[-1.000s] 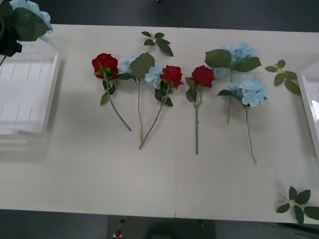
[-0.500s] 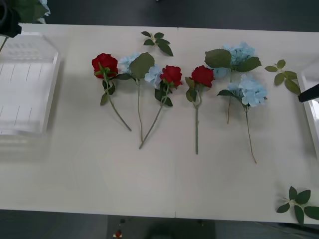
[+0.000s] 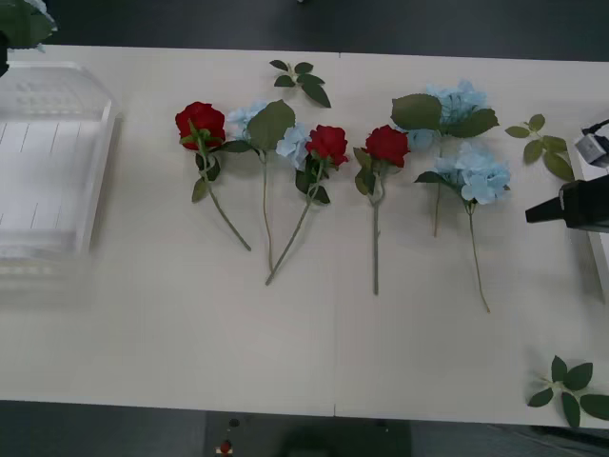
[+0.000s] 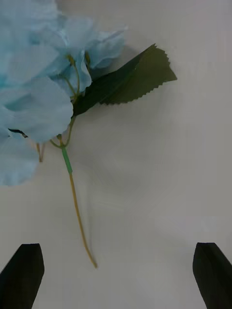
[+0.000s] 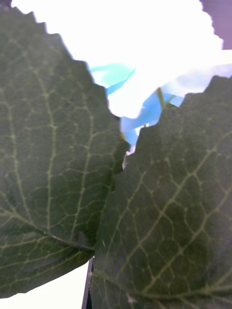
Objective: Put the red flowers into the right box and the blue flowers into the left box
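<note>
Jaws of the right gripper [image 4: 116, 277] set wide apart, black tips at the two bottom corners, nothing between them. Grip of the left gripper shut on a blue flower.

Front view: newly in from the right edge, the right gripper [image 3: 552, 209], black and blunt, near the rightmost of the blue flowers [image 3: 481, 173] and above the right box [image 3: 599, 257]. At upper left, a carried blue flower [image 3: 21, 21] slipped almost out of frame over the left box [image 3: 100, 181]. Probably one blue delivery under way and a second pick starting. Red flowers [image 3: 328, 143] in their row mid-table, untouched.

Right wrist view: fluffy, papery pale-blue head, serrated dark leaf [image 4: 130, 79], thin wiry stem on matte white.

Left wrist view: two broad, veined, saw-edged leaves [image 5: 53, 159], blue petals between.
</note>
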`<action>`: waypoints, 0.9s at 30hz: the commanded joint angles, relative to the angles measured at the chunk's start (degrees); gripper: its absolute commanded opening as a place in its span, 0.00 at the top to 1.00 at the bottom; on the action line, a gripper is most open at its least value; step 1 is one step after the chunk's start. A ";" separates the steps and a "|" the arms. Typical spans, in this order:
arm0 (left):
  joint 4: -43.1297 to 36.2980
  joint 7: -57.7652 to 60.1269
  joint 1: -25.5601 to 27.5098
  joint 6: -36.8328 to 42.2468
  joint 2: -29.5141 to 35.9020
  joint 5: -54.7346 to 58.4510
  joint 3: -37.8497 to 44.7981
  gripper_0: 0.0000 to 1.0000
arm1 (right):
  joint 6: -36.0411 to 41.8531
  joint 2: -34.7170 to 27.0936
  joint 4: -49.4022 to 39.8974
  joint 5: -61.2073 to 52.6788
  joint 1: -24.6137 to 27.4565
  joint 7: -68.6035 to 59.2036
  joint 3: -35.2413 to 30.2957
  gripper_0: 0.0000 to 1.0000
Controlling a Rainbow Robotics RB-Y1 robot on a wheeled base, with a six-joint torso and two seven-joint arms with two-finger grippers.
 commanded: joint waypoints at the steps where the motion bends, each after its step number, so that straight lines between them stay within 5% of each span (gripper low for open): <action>1: 4.91 1.54 -1.46 -5.53 5.00 -0.41 0.31 1.00 | 0.30 0.64 -3.46 5.44 -0.97 -3.29 -0.61 0.10; 18: 11.76 1.89 -1.37 -7.11 5.18 1.79 -1.98 0.98 | -0.14 10.31 -7.33 24.34 -0.97 -22.19 -1.93 0.10; 19: 11.85 1.89 -1.37 -7.11 5.18 1.79 -1.98 0.88 | -0.41 10.75 -7.24 24.69 -0.97 -23.24 -1.93 0.10; 20: 11.85 1.89 -1.37 -7.11 5.18 1.79 -1.98 0.68 | -0.49 10.92 -7.15 24.86 -0.97 -24.04 -1.93 0.10; 21: 11.85 1.81 -1.37 -7.11 5.18 1.79 -1.98 0.22 | -0.67 11.36 -7.24 26.10 -0.97 -25.44 -1.93 0.10; 22: 11.85 1.81 -1.28 -7.11 5.18 1.70 -1.98 0.08 | -0.67 11.63 -7.41 27.06 -0.97 -26.06 -1.93 0.10; 23: 11.76 1.81 -1.28 -7.11 5.18 1.88 -1.98 0.00 | -0.67 11.80 -7.50 28.20 -0.97 -26.85 -2.01 0.10; 27: 11.85 1.63 -1.19 -7.20 5.18 2.14 -1.98 0.00 | -0.67 13.91 -7.24 32.25 -0.80 -29.92 -1.93 0.10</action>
